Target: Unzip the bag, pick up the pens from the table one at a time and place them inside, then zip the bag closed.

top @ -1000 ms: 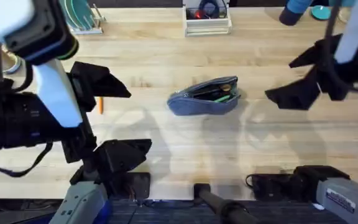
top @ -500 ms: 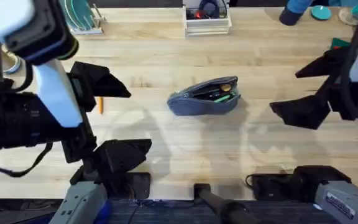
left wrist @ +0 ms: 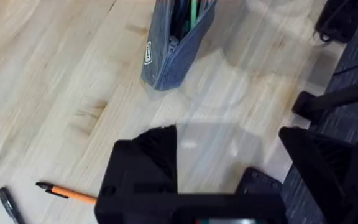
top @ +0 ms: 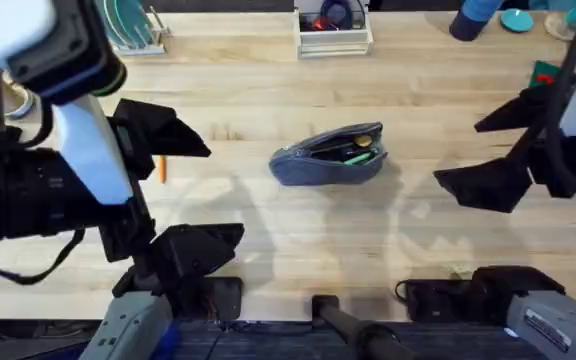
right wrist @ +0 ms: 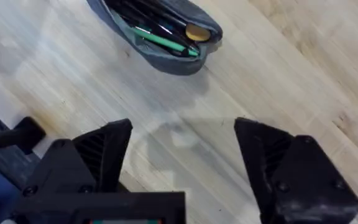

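Left gripper (top: 183, 195): fingers spread wide, nothing held, raised over the table's (top: 298, 240) left side. Right gripper (top: 493, 150): likewise parted and empty, at the right.

Bag (top: 330, 156): mid-table between the grippers, unzipped, long axis running left to right with a slight tilt. Green and dark pens inside (right wrist: 160, 37), seen best from the right wrist. A small label on its side (left wrist: 148, 53) is unreadable.

Orange pen (left wrist: 67, 193) with black tip, dark pen (left wrist: 8, 204) beside it: loose on the table in the left wrist view; overhead, only an orange sliver (top: 161, 168).
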